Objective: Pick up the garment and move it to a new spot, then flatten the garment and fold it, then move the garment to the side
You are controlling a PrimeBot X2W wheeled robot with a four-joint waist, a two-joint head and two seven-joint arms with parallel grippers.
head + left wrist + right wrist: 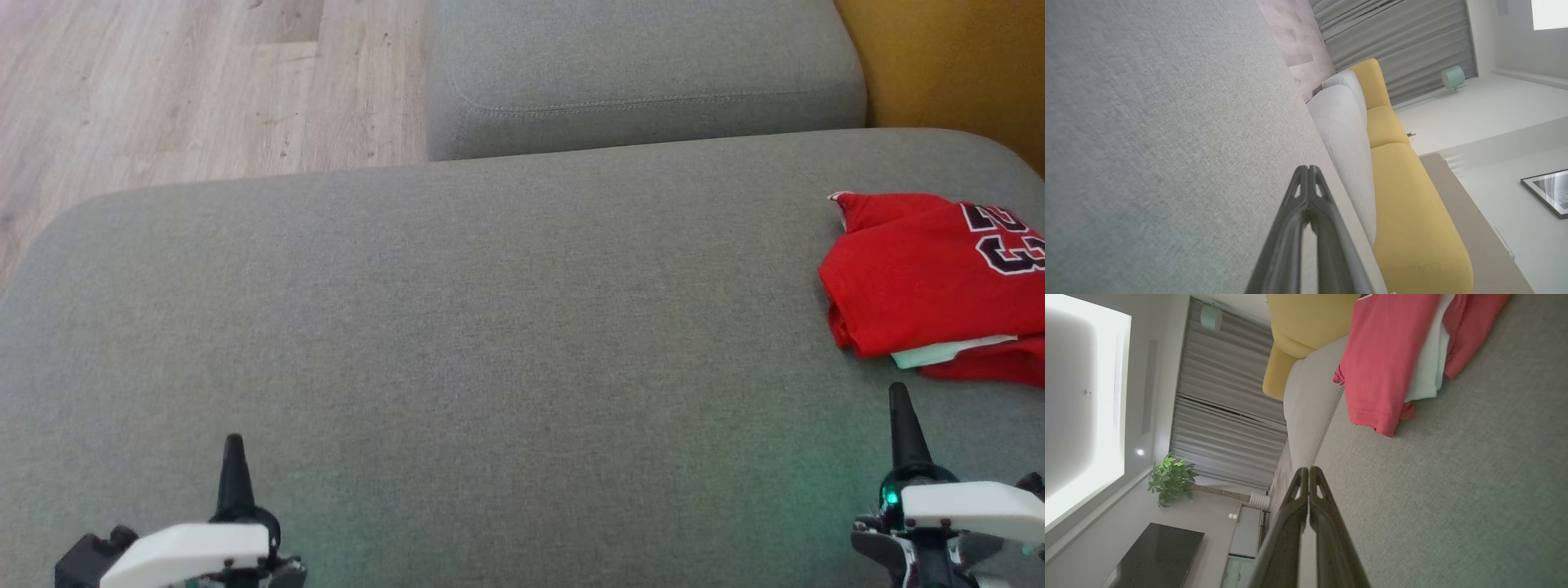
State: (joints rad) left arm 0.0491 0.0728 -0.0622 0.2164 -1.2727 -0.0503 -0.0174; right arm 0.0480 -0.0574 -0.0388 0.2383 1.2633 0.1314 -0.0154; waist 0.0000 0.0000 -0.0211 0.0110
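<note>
The red jersey [922,278] lies folded at the right edge of the rounded grey woven seat cushion [490,327], black-and-white numerals up, a pale layer showing in its near fold. The left gripper [234,445] and right gripper [898,396] are at the near side, fingers pressed together, holding nothing

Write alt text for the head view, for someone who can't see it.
A folded red garment with a dark number lies on a broad grey cushion, at the view's right edge. The left tool and right tool, both shut, point up from the bottom corners, apart from it. A wood floor shows at upper left.
</note>
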